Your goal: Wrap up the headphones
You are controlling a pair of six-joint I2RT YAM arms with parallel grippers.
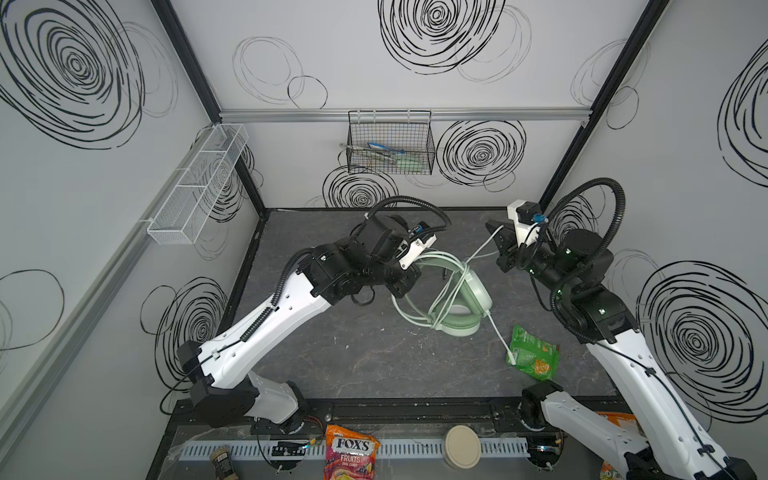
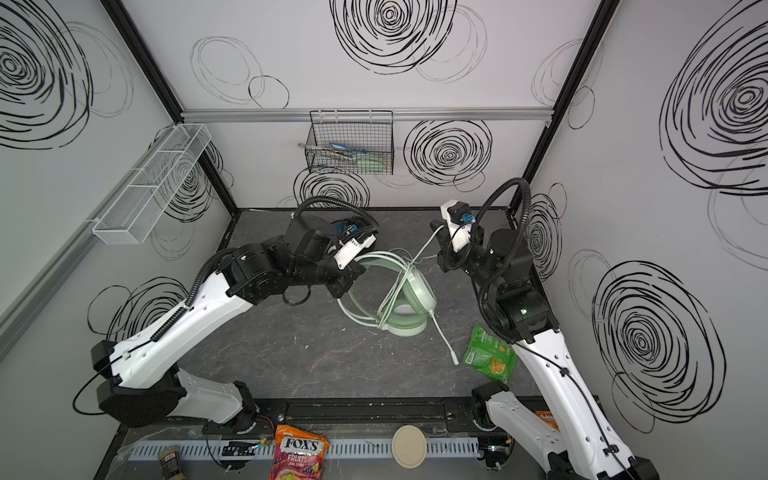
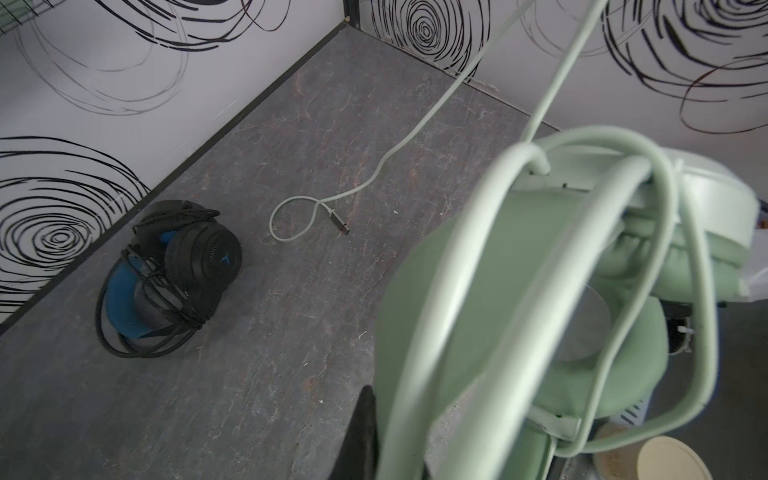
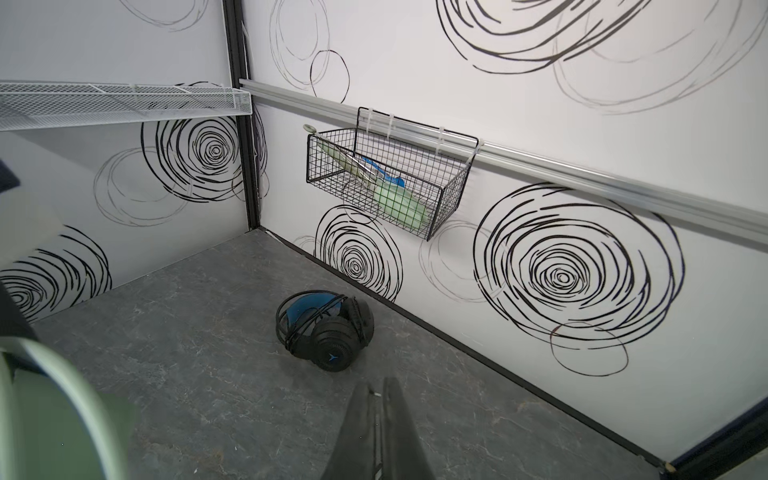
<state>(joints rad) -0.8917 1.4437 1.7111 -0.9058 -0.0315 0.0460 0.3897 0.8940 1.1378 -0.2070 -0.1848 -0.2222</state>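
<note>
grey tabletop (image 1: 332,353) below, right gripper (image 1: 493,227) pinches pale cable (image 1: 482,247).

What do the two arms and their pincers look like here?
Both the left arm and right arm have white shells with black joint housings. A ribbed black hose arches over each wrist, thin black cable is clipped along the shells, and a white camera mount sits at the wrist. The right pincer has dark tapered fingers.
</note>
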